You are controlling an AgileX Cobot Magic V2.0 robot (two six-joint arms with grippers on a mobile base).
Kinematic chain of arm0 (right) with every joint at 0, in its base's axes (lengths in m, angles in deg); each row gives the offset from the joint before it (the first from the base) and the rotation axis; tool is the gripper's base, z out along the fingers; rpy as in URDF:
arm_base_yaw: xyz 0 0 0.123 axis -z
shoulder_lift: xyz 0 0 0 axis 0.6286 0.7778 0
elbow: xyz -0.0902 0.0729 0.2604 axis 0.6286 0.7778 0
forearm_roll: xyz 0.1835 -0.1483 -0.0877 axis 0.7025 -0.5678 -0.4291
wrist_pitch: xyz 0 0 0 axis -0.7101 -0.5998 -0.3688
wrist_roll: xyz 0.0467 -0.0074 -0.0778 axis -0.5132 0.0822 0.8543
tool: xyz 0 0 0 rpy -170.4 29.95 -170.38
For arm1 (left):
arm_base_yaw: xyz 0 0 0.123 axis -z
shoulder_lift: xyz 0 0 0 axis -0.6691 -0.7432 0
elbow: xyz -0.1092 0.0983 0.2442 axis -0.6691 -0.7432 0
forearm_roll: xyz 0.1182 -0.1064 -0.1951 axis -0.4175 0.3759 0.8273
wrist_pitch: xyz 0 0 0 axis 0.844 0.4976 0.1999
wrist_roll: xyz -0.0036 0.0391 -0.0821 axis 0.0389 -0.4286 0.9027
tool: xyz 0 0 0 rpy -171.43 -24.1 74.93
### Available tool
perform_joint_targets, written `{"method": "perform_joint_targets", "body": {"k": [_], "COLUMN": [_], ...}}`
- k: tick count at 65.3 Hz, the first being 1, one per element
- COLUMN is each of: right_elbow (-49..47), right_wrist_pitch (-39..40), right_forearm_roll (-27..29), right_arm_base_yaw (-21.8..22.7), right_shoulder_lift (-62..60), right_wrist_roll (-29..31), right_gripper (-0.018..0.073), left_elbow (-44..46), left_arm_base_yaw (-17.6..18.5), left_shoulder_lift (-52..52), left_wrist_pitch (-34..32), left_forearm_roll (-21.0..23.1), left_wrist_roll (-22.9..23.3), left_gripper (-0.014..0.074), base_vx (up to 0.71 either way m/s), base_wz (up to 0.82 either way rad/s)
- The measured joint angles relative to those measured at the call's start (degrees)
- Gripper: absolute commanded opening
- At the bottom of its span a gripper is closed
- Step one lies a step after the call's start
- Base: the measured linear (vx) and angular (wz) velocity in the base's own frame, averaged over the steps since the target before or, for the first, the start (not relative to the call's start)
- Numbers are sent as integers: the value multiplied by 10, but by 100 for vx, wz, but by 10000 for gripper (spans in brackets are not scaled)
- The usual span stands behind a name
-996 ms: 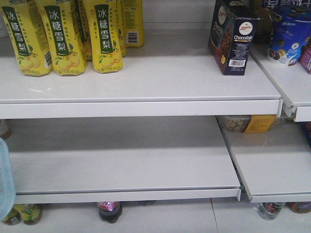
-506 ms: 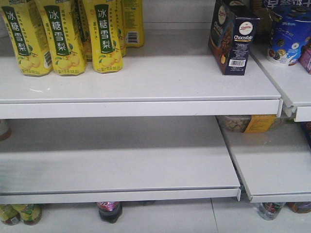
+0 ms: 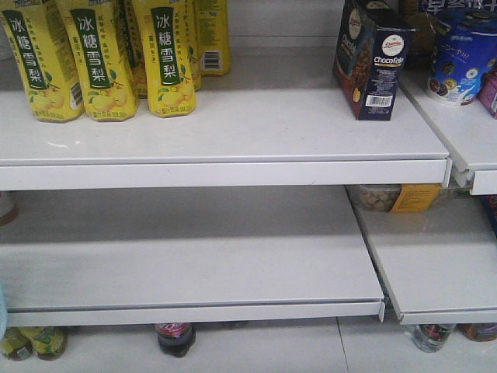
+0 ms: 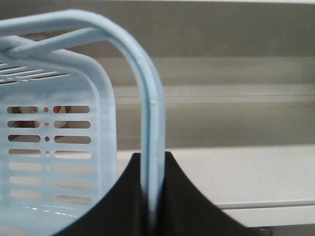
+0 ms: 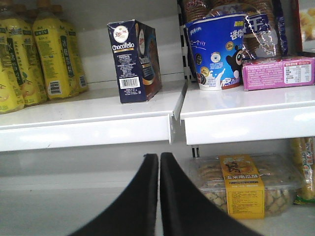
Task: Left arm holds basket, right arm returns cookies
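1. The basket (image 4: pixel 59 147), gone from the front view half a second ago, is peeking back in at the lower left edge as a pale sliver, I think.
2. Left gripper (image 4: pixel 150 196) is clamping the basket's loop handle.
3. Right gripper (image 5: pixel 159 196) is pressed together, holding nothing.
4. The cookies (image 3: pixel 371 58) are already standing upright on the upper shelf (image 3: pixel 233 132), long axis vertical, barcode end facing the camera, so the return looks done.

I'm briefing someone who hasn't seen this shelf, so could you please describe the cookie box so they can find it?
On the upper white shelf, go to its right end, past the yellow pear-drink bottles. The cookie box stands upright there: dark navy cardboard with white Chocofello lettering and a barcode, unlike the round blue tub beside it.
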Motion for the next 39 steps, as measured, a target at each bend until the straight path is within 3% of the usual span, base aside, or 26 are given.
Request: {"method": "perform_joint_targets", "body": {"k": [9, 39], "right_elbow": [0, 0], "right_wrist_pitch": [0, 0], "right_forearm_roll": [0, 0], "right_arm_base_yaw": [0, 0], "right_shoulder_lift": [0, 0], "right_wrist_roll": [0, 0], "right_gripper": [-8, -8], "left_elbow": [0, 0], "left_arm_base_yaw": [-20, -20], "left_shoulder_lift": [0, 0], "left_wrist_pitch": [0, 0], "left_forearm_roll": [2, 2], "left_wrist_roll": [-2, -3], "left_gripper": [-6, -6], "base_vx": [0, 0], "base_wz": [0, 0]}}
